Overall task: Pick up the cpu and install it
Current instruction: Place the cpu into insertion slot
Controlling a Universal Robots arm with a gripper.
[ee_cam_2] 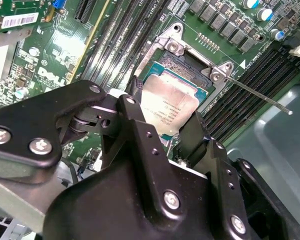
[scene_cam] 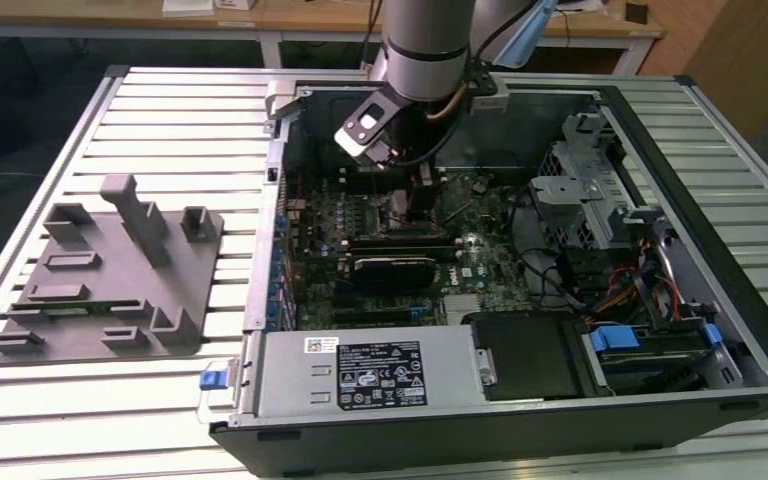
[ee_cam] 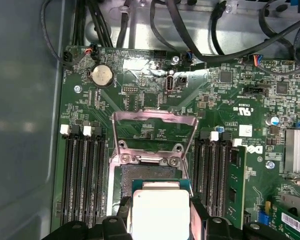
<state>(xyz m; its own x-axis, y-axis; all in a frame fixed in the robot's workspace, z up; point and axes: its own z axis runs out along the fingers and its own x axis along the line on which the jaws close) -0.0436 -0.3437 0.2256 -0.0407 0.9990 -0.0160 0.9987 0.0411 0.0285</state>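
Your pincer [ee_cam_2: 163, 116] is clenched on the cpu [ee_cam_2: 175, 102], with 1 finger on each of 2 opposite edges. The chip is directly over the open socket [ee_cam: 149, 176] of the motherboard [ee_cam: 225, 100], inside the computer case [scene_cam: 491, 440] that lies on the table [scene_cam: 157, 110]. I cannot tell from these views whether the chip touches the socket floor or hangs just above it. The load plate [ee_cam: 155, 116] is folded back and the thin lever [ee_cam_2: 257, 95] points out to the side (so both are clear of the chip at this moment).

In my judgement the 1st danger is alignment. If the chip is a little rotated or shifted against the socket frame, any downward push would bend the fine contacts under it.

A 2nd danger comes from the fingers. They are just beside the socket walls, and the memory slots [ee_cam: 85, 170] are near. If they meet the frame before the chip lies flat, it can tip on 1 edge.

A 3rd danger is the release. If you let go while the chip is tilted or not fully down, it would drop crooked into the socket.

Please also watch the load plate, because a knock from the arm could make it fall onto the chip.
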